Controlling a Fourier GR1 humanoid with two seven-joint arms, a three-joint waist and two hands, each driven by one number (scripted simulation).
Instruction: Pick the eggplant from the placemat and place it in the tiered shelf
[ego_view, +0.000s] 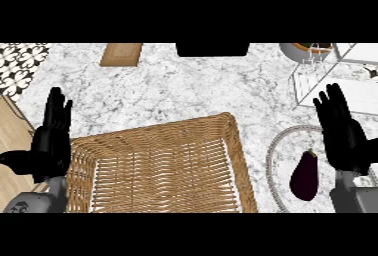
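Lower right, eggplant (304, 176): flat on round placemat (280, 150), untouched, stem toward frame top.
Right hand (341, 132): just right of eggplant, fingers straight, holding nothing; likely staged for the pick.
Left hand (50, 137): left edge, fingers straight and empty, resting beside wicker basket (162, 165).
Tiered shelf (358, 95): upper right, above placemat in frame; short carry for right hand, judging by layout.
Counts: one eggplant, one placemat, one shelf, one basket, two hands.

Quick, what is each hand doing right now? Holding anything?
Left hand: open, holding nothing.
Right hand: open, holding nothing; the eggplant lies on the placemat.
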